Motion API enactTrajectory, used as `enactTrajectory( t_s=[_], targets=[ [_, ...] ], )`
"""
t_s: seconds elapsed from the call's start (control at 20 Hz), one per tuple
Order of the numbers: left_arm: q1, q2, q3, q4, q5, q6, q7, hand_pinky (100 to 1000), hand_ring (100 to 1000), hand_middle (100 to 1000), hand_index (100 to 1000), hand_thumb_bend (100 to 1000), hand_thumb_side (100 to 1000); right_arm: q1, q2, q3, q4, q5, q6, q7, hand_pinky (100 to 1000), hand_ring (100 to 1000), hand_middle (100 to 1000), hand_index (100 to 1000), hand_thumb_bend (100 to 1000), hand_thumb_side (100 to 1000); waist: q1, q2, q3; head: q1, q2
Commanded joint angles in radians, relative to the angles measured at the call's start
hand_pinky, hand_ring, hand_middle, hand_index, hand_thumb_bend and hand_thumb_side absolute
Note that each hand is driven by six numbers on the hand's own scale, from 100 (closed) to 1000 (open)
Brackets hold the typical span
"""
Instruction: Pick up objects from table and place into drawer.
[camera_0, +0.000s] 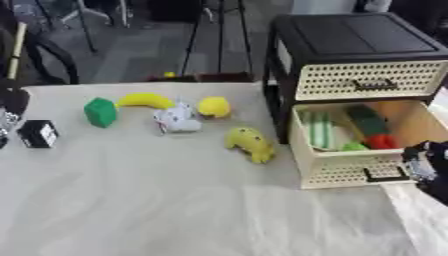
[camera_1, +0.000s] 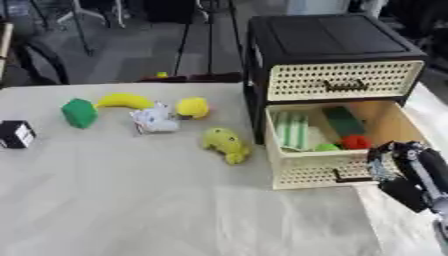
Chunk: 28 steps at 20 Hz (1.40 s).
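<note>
Lower drawer (camera_1: 315, 167) stands pulled open at three o'clock, holding pale green sticks (camera_1: 291, 131), a dark green block (camera_1: 343, 121), a red piece (camera_1: 355, 142) and a small green bit (camera_1: 326, 147). Right hand (camera_1: 404, 165) sits at its front corner; whether its fingers are curled I cannot tell. Yellow toy (camera_1: 226, 144) lies on the table (camera_1: 157, 200) at nine o'clock of the drawer, left hand's black end (camera_0: 37, 134) at the far left edge.

The right robot hand (camera_1: 404, 167) is cut off by the picture's edge, its fingers blurred beyond reading. The white object (camera_0: 178, 120) on the desk (camera_0: 175, 200) cannot be identified.
</note>
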Motion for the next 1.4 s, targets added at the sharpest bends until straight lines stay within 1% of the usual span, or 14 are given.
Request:
enactTrajectory(
  t_s=[0.05, 0.15, 0.2, 0.3, 0.35, 0.5, 0.65, 0.8, 0.9, 1.0, 1.05, 1.1, 1.25, 1.4],
  targets=[
    [-0.049, 0.082, -0.029, 0.087, -0.054, 0.005, -0.066, 487, 477, 578, 771, 648, 822, -0.008, -0.021, -0.008, -0.038, -0.026, -0.001, -0.001, 100, 100, 100, 605, 100, 835, -0.001, -0.007, -0.006, 0.006, -0.003],
    [-0.089, 0.119, -0.055, 0.156, -0.110, 0.008, -0.146, 503, 509, 618, 780, 693, 807, -0.009, -0.021, -0.006, -0.042, -0.031, -0.002, 0.005, 100, 100, 100, 605, 100, 834, -0.002, -0.008, -0.012, 0.011, -0.001],
    [-0.114, 0.135, -0.067, 0.192, -0.140, 0.009, -0.192, 498, 509, 622, 782, 703, 800, -0.010, -0.020, -0.005, -0.043, -0.034, -0.003, 0.008, 100, 100, 100, 605, 100, 834, -0.002, -0.008, -0.014, 0.014, -0.001],
    [-0.167, 0.163, -0.082, 0.264, -0.201, 0.019, -0.261, 508, 531, 646, 786, 745, 742, -0.011, -0.018, -0.003, -0.044, -0.038, -0.004, 0.015, 100, 100, 100, 605, 100, 835, -0.004, -0.010, -0.018, 0.017, -0.001],
    [-0.193, 0.174, -0.087, 0.298, -0.232, 0.025, -0.280, 511, 535, 649, 786, 754, 703, -0.011, -0.017, -0.001, -0.045, -0.039, -0.005, 0.018, 100, 100, 100, 605, 100, 834, -0.005, -0.011, -0.020, 0.017, -0.002],
    [-0.272, 0.200, -0.094, 0.396, -0.330, 0.052, -0.294, 526, 554, 668, 790, 762, 656, -0.012, -0.014, 0.002, -0.045, -0.043, -0.008, 0.025, 100, 100, 100, 604, 100, 834, -0.007, -0.015, -0.026, 0.022, -0.001],
    [-0.340, 0.212, -0.085, 0.497, -0.408, 0.076, -0.281, 525, 543, 666, 788, 789, 638, -0.009, -0.011, 0.004, -0.044, -0.045, -0.009, 0.030, 100, 100, 100, 604, 100, 837, -0.009, -0.018, -0.032, 0.024, -0.001],
    [-0.397, 0.221, -0.078, 0.602, -0.460, 0.101, -0.254, 529, 555, 672, 789, 816, 626, -0.007, -0.008, 0.006, -0.044, -0.047, -0.011, 0.034, 100, 100, 100, 603, 100, 840, -0.008, -0.020, -0.036, 0.027, 0.002],
    [-0.429, 0.220, -0.076, 0.671, -0.487, 0.114, -0.232, 530, 560, 676, 790, 848, 640, -0.007, -0.006, 0.008, -0.044, -0.048, -0.012, 0.038, 100, 100, 100, 602, 100, 842, -0.007, -0.021, -0.038, 0.028, 0.003],
    [-0.461, 0.218, -0.074, 0.742, -0.513, 0.129, -0.204, 538, 577, 692, 792, 869, 635, -0.008, -0.004, 0.010, -0.044, -0.049, -0.013, 0.041, 100, 100, 100, 603, 100, 842, -0.007, -0.022, -0.041, 0.030, 0.003],
    [-0.475, 0.216, -0.073, 0.774, -0.526, 0.136, -0.188, 541, 580, 696, 793, 793, 615, -0.009, -0.004, 0.011, -0.045, -0.049, -0.014, 0.043, 100, 100, 100, 603, 100, 841, -0.007, -0.022, -0.043, 0.031, 0.003],
    [-0.490, 0.211, -0.067, 0.810, -0.535, 0.148, -0.169, 547, 585, 698, 793, 866, 632, -0.010, -0.004, 0.012, -0.045, -0.050, -0.015, 0.044, 100, 100, 100, 603, 100, 842, -0.007, -0.021, -0.046, 0.033, 0.003],
    [-0.530, 0.194, -0.056, 0.919, -0.548, 0.172, -0.117, 563, 597, 711, 798, 880, 640, -0.012, -0.003, 0.014, -0.045, -0.050, -0.016, 0.046, 100, 100, 100, 604, 100, 843, -0.008, -0.017, -0.057, 0.036, 0.000],
    [-0.554, 0.187, -0.043, 1.003, -0.545, 0.187, -0.069, 567, 599, 715, 800, 904, 651, -0.015, -0.001, 0.017, -0.046, -0.050, -0.018, 0.048, 100, 100, 100, 604, 100, 845, -0.009, -0.010, -0.071, 0.040, -0.006]
  ],
)
